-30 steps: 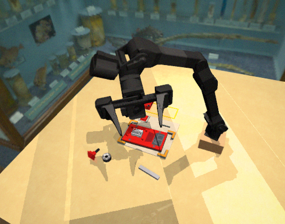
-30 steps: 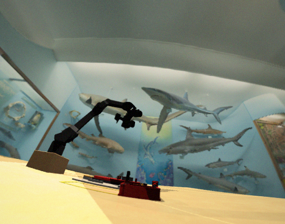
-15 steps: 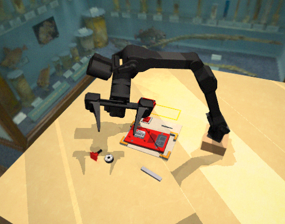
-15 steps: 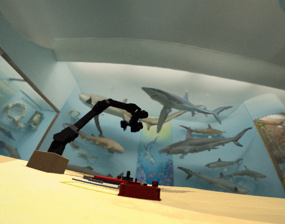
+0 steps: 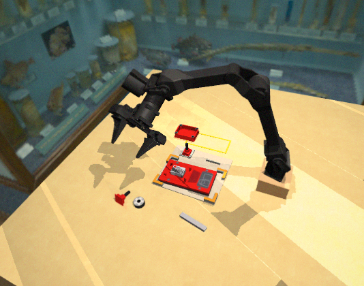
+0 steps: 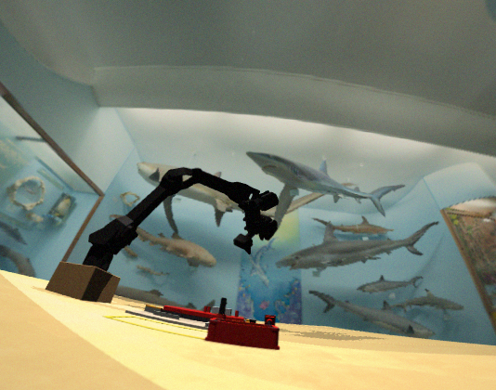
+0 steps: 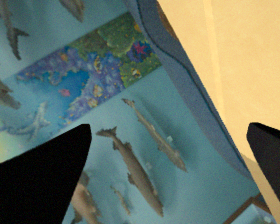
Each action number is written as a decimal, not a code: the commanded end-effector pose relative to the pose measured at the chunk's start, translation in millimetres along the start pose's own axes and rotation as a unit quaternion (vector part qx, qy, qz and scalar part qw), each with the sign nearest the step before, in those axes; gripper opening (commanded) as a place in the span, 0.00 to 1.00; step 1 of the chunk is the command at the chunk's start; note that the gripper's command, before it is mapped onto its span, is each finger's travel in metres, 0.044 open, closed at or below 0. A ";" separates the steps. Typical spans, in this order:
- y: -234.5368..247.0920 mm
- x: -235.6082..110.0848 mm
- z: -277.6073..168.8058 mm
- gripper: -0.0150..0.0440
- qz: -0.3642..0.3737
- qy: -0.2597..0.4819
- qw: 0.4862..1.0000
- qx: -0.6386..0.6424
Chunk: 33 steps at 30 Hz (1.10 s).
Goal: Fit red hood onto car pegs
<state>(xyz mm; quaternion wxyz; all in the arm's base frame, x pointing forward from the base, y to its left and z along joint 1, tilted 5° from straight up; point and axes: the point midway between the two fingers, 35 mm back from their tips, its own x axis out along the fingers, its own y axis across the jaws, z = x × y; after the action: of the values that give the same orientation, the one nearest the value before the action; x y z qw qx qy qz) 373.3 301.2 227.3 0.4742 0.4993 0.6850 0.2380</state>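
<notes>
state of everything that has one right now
gripper: open, holds nothing, above the table, off to one side of the car
hood: on the table beside the jig, not on the car
chassis: in the jig, deck uncovered
engine: on the chassis

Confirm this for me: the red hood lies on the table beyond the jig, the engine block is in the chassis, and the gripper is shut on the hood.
Not quite. The gripper is open and holds nothing, hanging above the table away from the parts. The top view shows its fingers spread wide. The rest stands: the red hood lies on the table beyond the jig, and the engine block is in the chassis.
</notes>
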 end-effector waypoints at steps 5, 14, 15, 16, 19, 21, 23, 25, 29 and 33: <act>-64.2 -54.8 101.3 1.00 -0.001 -0.156 0.972 -0.179; -154.8 -132.6 172.3 1.00 -0.081 -0.315 0.884 -0.336; -166.6 -141.4 177.1 1.00 -0.095 -0.330 0.873 -0.347; -178.5 -150.3 181.2 1.00 -0.110 -0.344 0.861 -0.357; -212.3 -176.2 189.7 1.00 -0.156 -0.382 0.823 -0.389; -232.3 -192.9 192.8 1.00 -0.188 -0.403 0.795 -0.413; -252.1 -209.9 193.9 1.00 -0.223 -0.422 0.763 -0.436; -274.0 -229.2 192.7 1.00 -0.266 -0.440 0.723 -0.462; -299.4 -250.9 187.7 1.00 -0.321 -0.454 0.674 -0.487; -299.4 -250.9 187.7 1.00 -0.321 -0.454 0.674 -0.487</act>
<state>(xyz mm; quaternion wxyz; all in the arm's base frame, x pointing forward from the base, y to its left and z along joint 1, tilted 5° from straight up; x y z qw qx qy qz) 420.6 -65.1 12.4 0.9471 0.0208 0.2966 0.1207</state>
